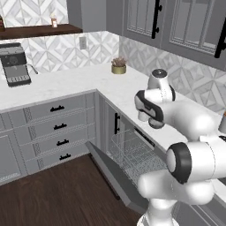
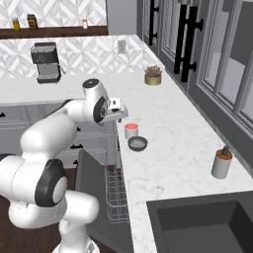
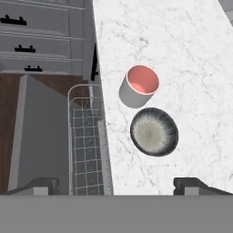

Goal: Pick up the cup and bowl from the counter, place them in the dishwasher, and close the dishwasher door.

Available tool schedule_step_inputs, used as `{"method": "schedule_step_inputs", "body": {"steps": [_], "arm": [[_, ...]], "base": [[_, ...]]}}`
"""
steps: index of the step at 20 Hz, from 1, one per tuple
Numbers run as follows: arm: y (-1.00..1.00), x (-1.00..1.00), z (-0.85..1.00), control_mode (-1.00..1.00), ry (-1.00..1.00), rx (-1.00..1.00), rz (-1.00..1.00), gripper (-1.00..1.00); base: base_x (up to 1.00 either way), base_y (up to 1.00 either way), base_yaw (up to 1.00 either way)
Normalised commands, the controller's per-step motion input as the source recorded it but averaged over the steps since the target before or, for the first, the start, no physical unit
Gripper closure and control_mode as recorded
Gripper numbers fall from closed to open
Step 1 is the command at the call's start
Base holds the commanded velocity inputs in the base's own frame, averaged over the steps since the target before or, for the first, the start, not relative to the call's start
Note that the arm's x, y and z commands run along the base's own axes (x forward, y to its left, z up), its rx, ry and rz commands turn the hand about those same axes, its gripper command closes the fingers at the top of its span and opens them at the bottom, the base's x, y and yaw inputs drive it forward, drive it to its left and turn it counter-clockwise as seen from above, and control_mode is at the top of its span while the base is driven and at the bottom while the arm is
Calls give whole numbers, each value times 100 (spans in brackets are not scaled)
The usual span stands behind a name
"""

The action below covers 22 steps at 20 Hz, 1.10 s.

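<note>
While the pincer (image 3: 116,184) hangs above the surface (image 3: 182,41) with its jaws spread as wide as they go and nothing between them, every part of the job looks yet to be done. The cup (image 3: 139,86) stands upright on the marble just ahead of the pincer in the hand view, its coral inside facing up, and the bowl (image 3: 154,131) sits between the cup and the finger tips, nearer to the pincer. The two stand just beside each other, and whether they touch I cannot tell. In the right base view the cup (image 2: 131,130) and bowl (image 2: 138,144) lie just below and beyond the pincer (image 2: 117,109), close to the surface's front edge.

To the pincer's side and lower down, the dishwasher (image 3: 86,136) stands open, its wire rack showing bare where it can be seen. The dishwasher door (image 3: 38,136) is folded down towards the wooden floor, its dark inner face up. The left base view shows the same rack (image 1: 132,152) and lowered door (image 1: 117,176) beneath the arm.

So, by my judgement, nothing has been loaded: both pieces remain to be lifted, each carried over the edge and set in the rack, and the door swung up last. The pincer seems placed for a first descent, with the bowl the closer candidate, though which it will take is not settled by what shows.
</note>
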Motion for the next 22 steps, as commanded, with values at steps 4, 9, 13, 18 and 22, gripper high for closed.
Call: {"method": "schedule_step_inputs", "body": {"steps": [4, 9, 13, 18, 22], "arm": [[-12, 38, -6, -100, 3, 0, 0, -100], [-2, 32, -20, -100, -2, 1, 7, -100], [0, 40, -23, -100, 3, 0, 1, -100], [-1, 34, -26, -100, 6, 0, 0, -100], [0, 34, -29, -100, 4, -1, 0, -100]], "base": [[0, 0, 0], [0, 0, 0], [0, 0, 0], [0, 0, 0], [0, 0, 0]]}}
